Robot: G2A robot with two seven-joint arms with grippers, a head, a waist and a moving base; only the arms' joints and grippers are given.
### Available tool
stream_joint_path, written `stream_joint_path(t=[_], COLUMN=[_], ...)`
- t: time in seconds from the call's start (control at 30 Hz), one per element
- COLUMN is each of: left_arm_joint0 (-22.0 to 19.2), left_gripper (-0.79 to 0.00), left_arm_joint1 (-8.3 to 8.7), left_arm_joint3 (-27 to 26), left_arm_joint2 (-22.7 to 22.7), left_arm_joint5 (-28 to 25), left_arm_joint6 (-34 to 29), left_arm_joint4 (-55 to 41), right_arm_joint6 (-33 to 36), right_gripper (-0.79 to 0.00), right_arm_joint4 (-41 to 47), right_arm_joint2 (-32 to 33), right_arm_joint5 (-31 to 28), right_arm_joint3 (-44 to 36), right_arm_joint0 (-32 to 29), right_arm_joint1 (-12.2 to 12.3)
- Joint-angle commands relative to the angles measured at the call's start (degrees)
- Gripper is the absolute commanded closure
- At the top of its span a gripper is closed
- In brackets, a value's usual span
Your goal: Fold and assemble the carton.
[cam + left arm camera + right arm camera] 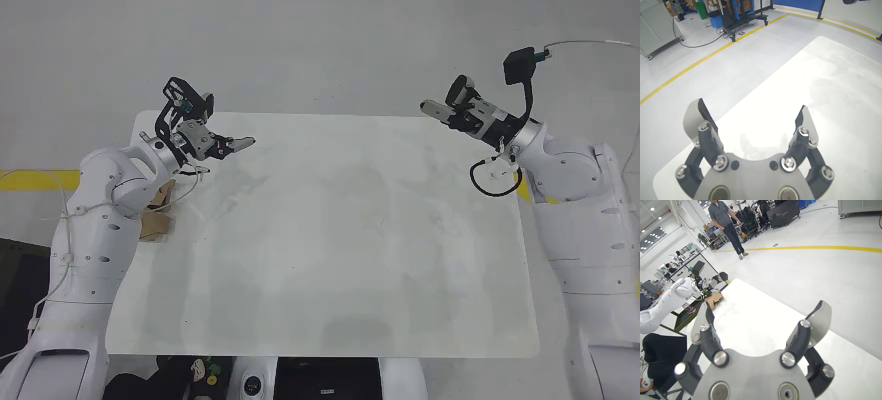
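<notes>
Both left hand (pixel 232 145) and right hand (pixel 428 105) gape empty near far corners of the table (pixel 350 250) (carton (pixel 155 218) at its left edge).

White table (pixel 330 250), brown carton (pixel 153 226), yellow floor line (pixel 810 247), silver left tool (pixel 752 102) with black ribbed pads (pixel 706 112).

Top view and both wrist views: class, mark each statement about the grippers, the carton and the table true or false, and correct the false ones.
1. The left gripper is open and empty. True.
2. The right gripper is shut on the carton. False: it is open and holds nothing.
3. The carton lies at the middle of the table. False: it sits at the table's edge, by the left arm.
4. The two grippers are at opposite ends of the table. True.
</notes>
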Motion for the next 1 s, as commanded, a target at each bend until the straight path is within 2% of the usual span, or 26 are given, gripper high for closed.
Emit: stream_joint_path(t=[0.0,0.83,0.97], left_arm_joint0=[0.00,0.89,0.98], left_gripper=[-0.785,-0.785,-0.785], left_arm_joint1=[0.00,0.00,0.25], left_arm_joint3=[0.00,-1.01,0.40], left_arm_joint2=[0.00,0.20,-1.49], left_arm_joint5=[0.00,0.39,-1.22], left_arm_joint6=[0.00,0.12,-2.00], left_arm_joint4=[0.00,-0.32,-6.38], right_arm_joint6=[0.00,0.00,0.00], right_gripper=[-0.784,-0.785,-0.785], right_arm_joint4=[0.00,0.00,0.00], right_arm_joint2=[0.00,0.00,0.00], right_arm_joint5=[0.00,0.00,0.00], right_arm_joint3=[0.00,0.00,0.00], right_arm_joint0=[0.00,0.00,0.00], right_arm_joint1=[0.00,0.00,0.00])
